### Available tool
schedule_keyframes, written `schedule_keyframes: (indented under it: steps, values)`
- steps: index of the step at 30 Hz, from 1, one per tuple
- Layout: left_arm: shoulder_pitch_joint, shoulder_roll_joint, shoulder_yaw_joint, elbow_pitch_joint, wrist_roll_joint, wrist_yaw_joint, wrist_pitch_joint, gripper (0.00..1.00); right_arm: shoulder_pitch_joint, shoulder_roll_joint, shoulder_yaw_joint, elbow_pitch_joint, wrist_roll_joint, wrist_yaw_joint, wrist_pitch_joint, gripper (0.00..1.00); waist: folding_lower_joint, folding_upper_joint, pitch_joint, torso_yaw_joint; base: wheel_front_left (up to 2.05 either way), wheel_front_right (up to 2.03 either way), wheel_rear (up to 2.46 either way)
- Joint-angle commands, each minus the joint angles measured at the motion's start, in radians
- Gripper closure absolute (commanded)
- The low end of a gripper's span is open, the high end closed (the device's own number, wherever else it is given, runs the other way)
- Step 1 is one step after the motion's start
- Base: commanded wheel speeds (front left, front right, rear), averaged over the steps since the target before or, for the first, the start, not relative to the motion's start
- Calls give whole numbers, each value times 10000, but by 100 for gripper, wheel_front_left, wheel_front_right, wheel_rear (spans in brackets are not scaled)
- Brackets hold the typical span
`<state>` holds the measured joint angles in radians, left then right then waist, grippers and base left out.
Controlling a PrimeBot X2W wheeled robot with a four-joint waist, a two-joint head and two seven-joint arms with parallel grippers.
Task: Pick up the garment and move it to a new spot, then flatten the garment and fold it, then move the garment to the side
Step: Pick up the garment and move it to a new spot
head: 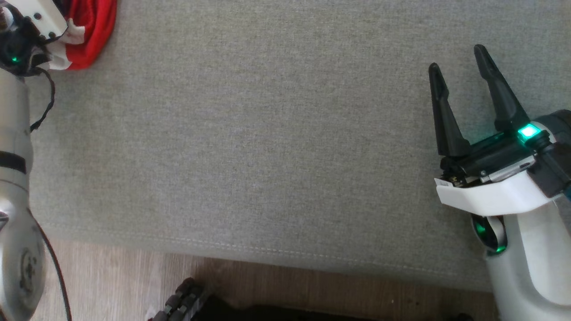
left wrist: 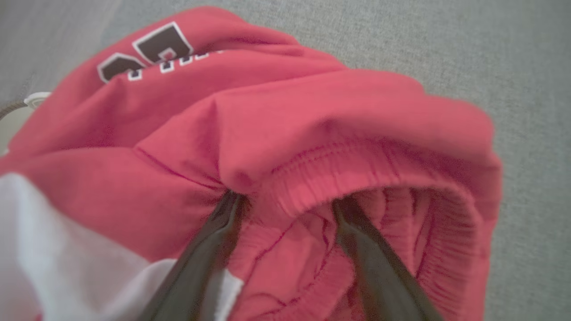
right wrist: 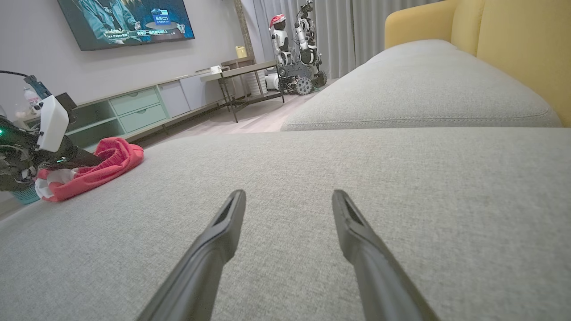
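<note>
The red soft-knit garment with white panels (head: 91, 31) is lying bunched in the upper left corner of the head view, on the grey woven sofa seat (head: 267, 133). In the right wrist view it is sitting at the left edge of the frame as a low crumpled heap. It is looking light, limp and far from fragile, so it will probably be sagging and trailing from whatever point lifts it. The knit seems grippy rather than slippery. The gathered elastic waistband (left wrist: 357, 156), curving across the lower right of the left wrist view, is likely offering the firmest hold, since its thick ridge should be resisting slipping out of a pinch. The left gripper (left wrist: 287, 200) is standing with its jaws wide apart and straddling that band. One finger is lying against a fold at lower centre and the other is reaching into the waist opening, with nothing clamped yet. The right gripper (head: 458, 60) is hovering at the right of the head view, well apart from the cloth, with its jaws spread and empty. Counting: one garment, one waistband, two grippers with two dark fingers each.
</note>
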<state>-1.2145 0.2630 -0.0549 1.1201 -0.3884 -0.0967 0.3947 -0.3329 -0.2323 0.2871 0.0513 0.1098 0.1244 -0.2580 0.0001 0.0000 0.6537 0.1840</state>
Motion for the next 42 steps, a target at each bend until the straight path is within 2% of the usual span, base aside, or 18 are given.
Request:
schedule_keyframes:
  steps: [1,2,7,11,14,17,18,24,28,33,38,42]
  values:
    - [359,338,-134,186,163,-24,-59,0,92,13,209,-203,-65,63,-38,0,-1,0,-4,3,0,0,0]
    - [367,342,-197,179,185,-75,-244,100,88,22,216,-172,-61,63,-38,0,-1,0,-37,8,0,0,0]
    - [344,529,-424,-347,256,-263,-2340,100,115,171,247,-28,35,63,-38,0,-1,0,-526,9,0,0,0]
    - [414,416,-700,-863,63,-327,-3908,100,295,378,232,46,127,63,-38,0,-1,0,-1276,-14,0,0,0]
    - [640,168,-1156,-1608,-677,-334,-4496,100,479,582,97,91,228,63,-38,0,-1,0,-1954,-107,0,0,0]
    - [1026,184,-1640,-2601,-1589,-336,-4750,100,723,846,-328,61,308,63,-38,0,-1,0,-2685,-269,0,0,0]
    - [1026,184,-1640,-2601,-1589,-336,-4750,100,723,846,-328,61,308,63,-38,0,-1,0,-2685,-269,0,0,0]
    - [2079,443,-2926,-4738,-2844,-337,-4361,100,1353,1172,-837,-142,339,63,-38,0,-1,0,-3961,-774,0,0,0]
    - [2995,547,-3860,-6312,-3350,-338,-3640,100,1807,1436,-981,-311,402,63,-38,0,-1,0,-4643,-1496,0,0,0]
    - [3698,289,-4594,-7588,-3496,-331,-2962,100,2076,1613,-929,-416,445,63,-38,0,-1,0,-4821,-2299,0,0,0]
    - [4192,-158,-5375,-8009,-3176,-112,-2638,100,2068,1718,-868,-547,465,63,-38,0,-1,0,-4582,-3092,0,0,0]
    - [4317,-580,-6019,-7346,-2665,154,-2599,100,1878,1762,-747,-640,465,63,-38,0,-1,0,-4097,-3669,0,0,0]
